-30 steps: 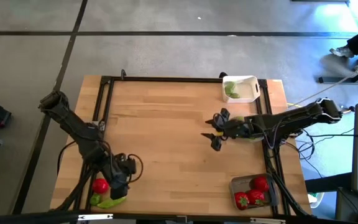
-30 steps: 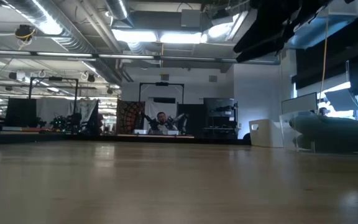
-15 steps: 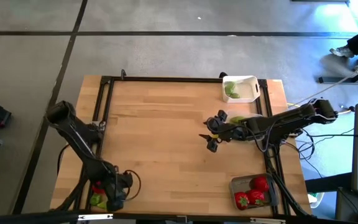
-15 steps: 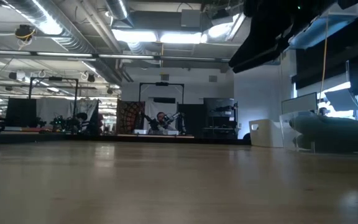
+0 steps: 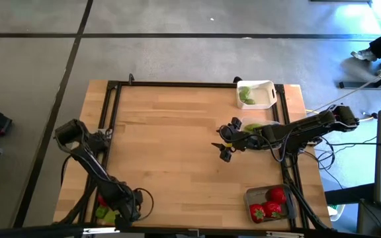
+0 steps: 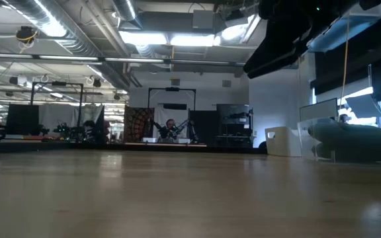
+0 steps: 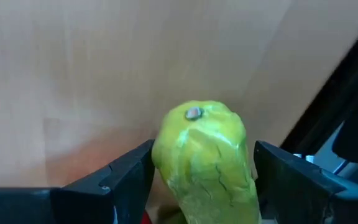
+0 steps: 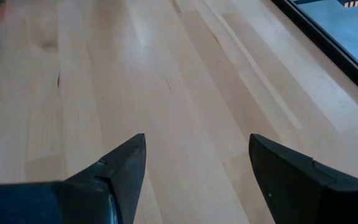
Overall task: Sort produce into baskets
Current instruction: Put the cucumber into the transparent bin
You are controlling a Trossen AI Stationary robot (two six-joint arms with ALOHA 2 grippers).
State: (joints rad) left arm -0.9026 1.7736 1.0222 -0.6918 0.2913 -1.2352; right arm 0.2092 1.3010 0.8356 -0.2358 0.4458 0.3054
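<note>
A green pod lies at the table's near left corner, and a strip of it shows beside my left arm in the high view. A red tomato next to it is mostly hidden by that arm. My left gripper is open and points steeply down, one finger on each side of the pod's end. My right gripper hangs open above bare wood right of the table's middle, nothing between its fingers. My left gripper's fingers come from above and flank the pod's rounded end. The pod lies on the table. I cannot tell whether either finger touches it.
A white basket with green pieces stands at the far right. A clear basket with green in it lies partly under my right arm. A dark grey basket with red tomatoes sits at the near right. A black frame edges the table.
My left gripper has sunk toward the table's near left corner and tipped to point more steeply down. It now hangs over the green pod and hides most of the red tomato. Its fingers have stayed apart.
</note>
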